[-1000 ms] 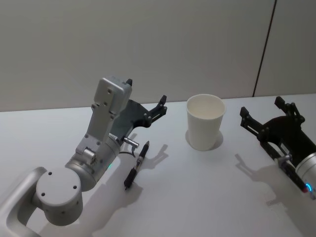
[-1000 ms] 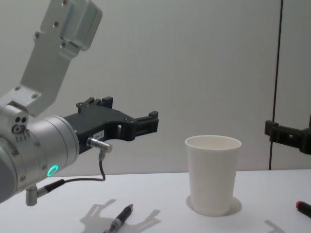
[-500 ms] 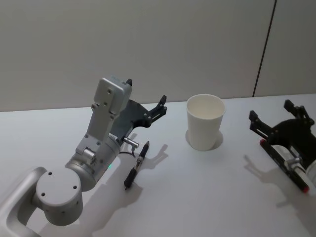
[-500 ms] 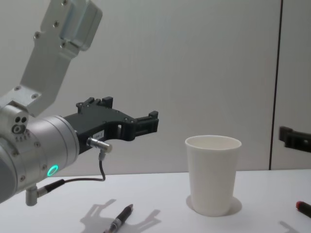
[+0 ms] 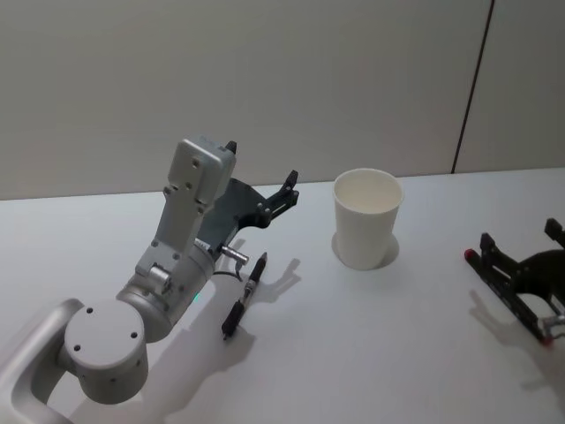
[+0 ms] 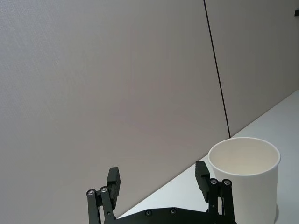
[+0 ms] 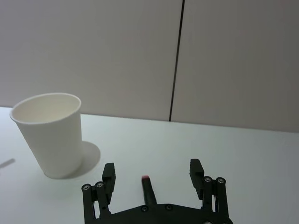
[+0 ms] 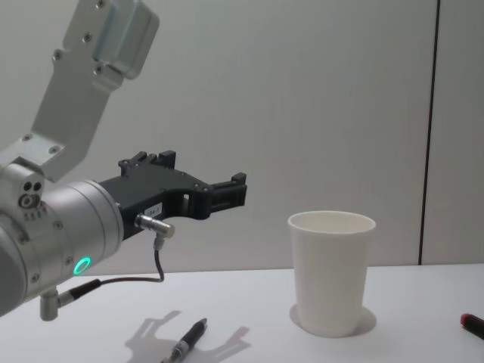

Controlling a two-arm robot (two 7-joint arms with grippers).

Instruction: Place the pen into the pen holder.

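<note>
A: Status re: pens & holder?

B: The pen holder (image 5: 367,225) is stood upright on the worktop (image 5: 353,362), w/ nothing seen sticking out of it. A red-tipped pen (image 7: 148,187) is laid flat to the holder's right, well apart. A black pen (image 5: 244,296) is laid to its left, nearer the robot. Either could be meant.

A: End effectors?

B: The right end effector (image 7: 152,168) is held over the red-tipped pen, jaws spread wide, nothing gripped. No contact w/ the worktop is made. The left end effector (image 6: 158,172) is hung to the holder's left, above rim level, roughly over the black pen, jaws also wide & empty.

A: Risks?

B: Prob. three. If the pen is pinched near one end, it could be tilted & caught on the holder's rolled rim. The holder is light paper, so it could be toppled by a sideways bump at the drop. If the jaws are closed too high, the pen could be rolled away & missed.

A: View diffs?

B: In the right wrist view the pen is seen approx. centred btw. the jaws. In the head view it's mostly visible beside the end effector, w/ the red tip exposed. Holder height vs. the left end effector is given side-on by the chest view.
</note>
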